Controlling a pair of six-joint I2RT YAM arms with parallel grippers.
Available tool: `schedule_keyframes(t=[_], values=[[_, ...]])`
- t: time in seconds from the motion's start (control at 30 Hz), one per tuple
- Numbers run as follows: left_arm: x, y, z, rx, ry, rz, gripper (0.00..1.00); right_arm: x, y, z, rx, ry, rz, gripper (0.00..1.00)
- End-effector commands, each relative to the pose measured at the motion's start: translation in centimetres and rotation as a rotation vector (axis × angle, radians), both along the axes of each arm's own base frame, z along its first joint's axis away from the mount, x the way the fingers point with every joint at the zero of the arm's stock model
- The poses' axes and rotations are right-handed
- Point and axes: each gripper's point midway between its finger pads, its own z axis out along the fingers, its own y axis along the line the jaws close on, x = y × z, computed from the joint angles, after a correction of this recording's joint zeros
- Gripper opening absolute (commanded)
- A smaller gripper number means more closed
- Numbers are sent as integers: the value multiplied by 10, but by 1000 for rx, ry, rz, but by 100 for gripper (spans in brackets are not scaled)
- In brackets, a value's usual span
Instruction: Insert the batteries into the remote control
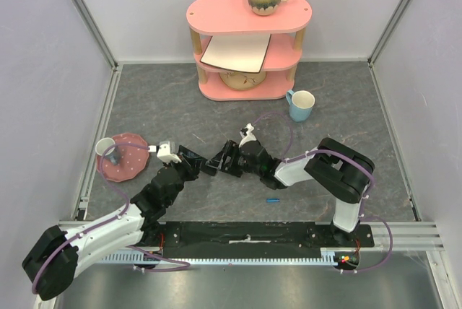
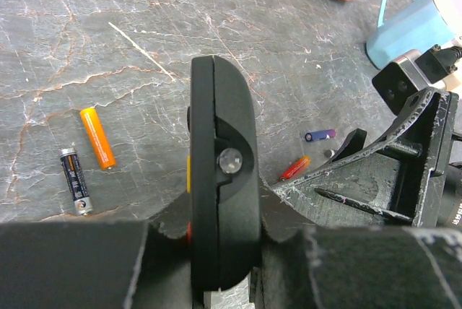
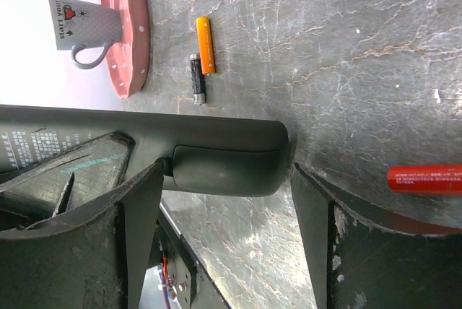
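Note:
The black remote control (image 2: 220, 179) is held up off the table, with my left gripper (image 2: 224, 216) shut on it. Its far end (image 3: 216, 157) lies between the fingers of my open right gripper (image 3: 227, 179). One finger (image 3: 148, 186) sits at the seam of the back cover and the other finger (image 3: 310, 201) stands clear of the remote. In the top view the two grippers meet at mid-table, left gripper (image 1: 184, 159) and right gripper (image 1: 224, 159). A dark battery (image 2: 76, 181) with a silver end lies on the table beside an orange one (image 2: 97, 138).
A small purple-blue cell (image 2: 320, 135) and a red-orange cylinder (image 2: 294, 168) lie near the right gripper. A small blue cylinder (image 1: 272, 199) lies near the right arm. A pink plate (image 1: 133, 161) with a grey mug is at the left, a blue mug (image 1: 301, 105) and a pink shelf (image 1: 245, 49) behind.

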Motion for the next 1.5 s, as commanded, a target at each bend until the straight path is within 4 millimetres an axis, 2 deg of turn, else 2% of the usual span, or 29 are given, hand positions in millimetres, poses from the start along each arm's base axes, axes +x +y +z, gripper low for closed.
schedule_keyframes(t=[0.0,0.47,0.83,1.23,1.27,1.47], values=[[-1,3,-6,40,11,3,2,5,4,15,66,-26,-14,79],[-1,0,-6,41,12,-5,2,5,1,-2,-22,2,-13,75],[-1,0,-5,42,9,-5,2,10,6,15,34,-33,-25,77],[-2,-2,-3,42,-7,-26,2,12,8,17,35,-40,-26,77],[-3,-3,-3,43,-9,-28,2,11,6,10,2,-24,-21,76],[-2,-4,-2,45,-21,-35,2,10,2,-2,-95,-16,0,74]])
